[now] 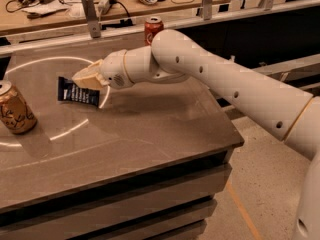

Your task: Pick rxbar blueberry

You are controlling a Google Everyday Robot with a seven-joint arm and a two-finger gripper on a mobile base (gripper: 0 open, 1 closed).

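Note:
The rxbar blueberry [76, 92] is a flat dark navy bar with white print, left of the table's middle. My gripper [83, 79] comes in from the right on a long white arm. It is shut on the bar's upper edge. The bar hangs tilted from the cream fingers [90, 73], its face turned towards the camera, just above the brown table [150, 134]. The top right corner of the bar is hidden behind the fingers.
A gold-brown can [15, 113] stands at the table's left edge. A red cola can [153, 29] stands at the table's back edge, behind the arm. A workbench [60, 4] with cables and tools runs along the back. The table's right edge drops to the floor.

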